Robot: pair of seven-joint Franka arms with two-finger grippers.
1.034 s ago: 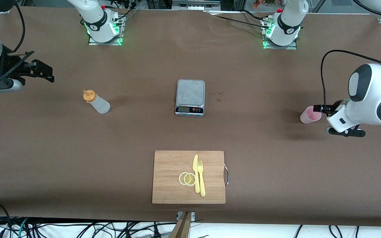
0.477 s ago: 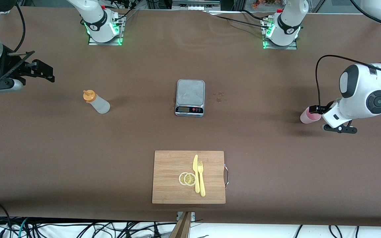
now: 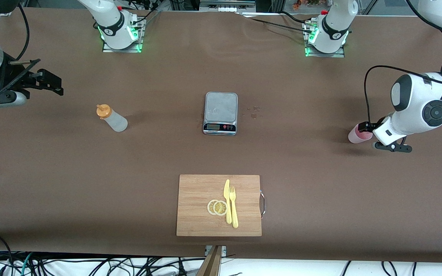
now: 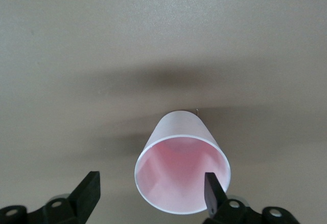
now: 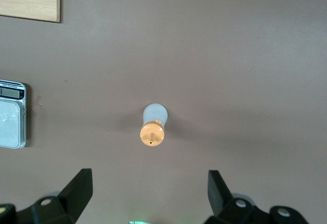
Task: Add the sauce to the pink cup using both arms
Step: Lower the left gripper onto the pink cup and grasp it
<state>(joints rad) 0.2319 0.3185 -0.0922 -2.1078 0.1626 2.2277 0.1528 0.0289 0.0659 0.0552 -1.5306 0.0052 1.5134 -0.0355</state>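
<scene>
While my left hand (image 4: 148, 196) straddles the pink cup (image 4: 181, 170), fingers wide and uneven, one may tip it; my right hand (image 5: 148, 193) waits wide over the sauce (image 5: 154, 126).

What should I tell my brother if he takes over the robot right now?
Left gripper: open, down at the pink cup, fingers either side of its rim, one finger at the rim; not gripped yet.
Right gripper: open, waiting up in the air near the right arm's end of the table, holding nothing.
Sauce: standing on the table toward the right arm's end, untouched.
The cup stands toward the left arm's end and looks empty.
Done: left arm has reached the cup.
Left: grip the cup, pick up the sauce, squeeze sauce into the cup.
</scene>
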